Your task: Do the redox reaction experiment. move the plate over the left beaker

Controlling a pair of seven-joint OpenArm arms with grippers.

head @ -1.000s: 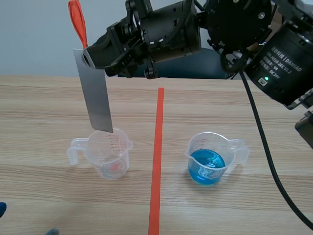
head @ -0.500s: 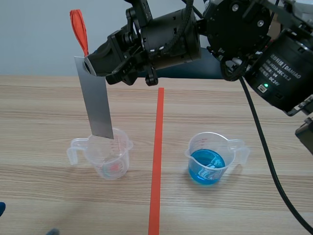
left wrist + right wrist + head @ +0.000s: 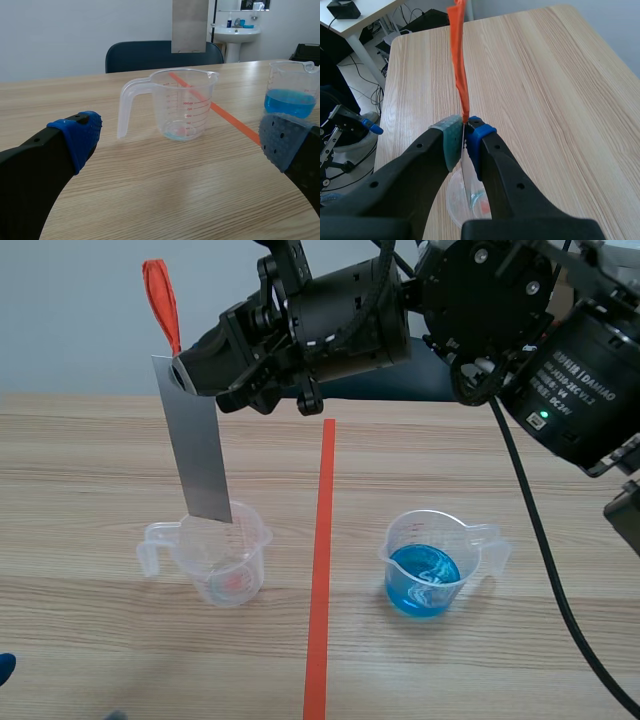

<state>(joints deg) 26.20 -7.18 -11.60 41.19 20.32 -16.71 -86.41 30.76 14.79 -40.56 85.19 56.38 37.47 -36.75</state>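
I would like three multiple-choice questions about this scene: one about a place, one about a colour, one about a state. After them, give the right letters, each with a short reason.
1. Where is the lower edge of the thin grey metal plate?
A. flat on the table
B. over the clear plastic beaker on the left
C. under the table

2. What colour is the liquid in the clear plastic beaker on the right?
A. blue
B. yellow
C. red

3. How is the right gripper?
A. open
B. shut on nothing
C. shut on the plate

Answers:
1 B: the left wrist view shows the plate's edge hanging above that beaker's rim.
2 A: the liquid in its bottom is blue.
3 C: both pads press the plate's top between them.
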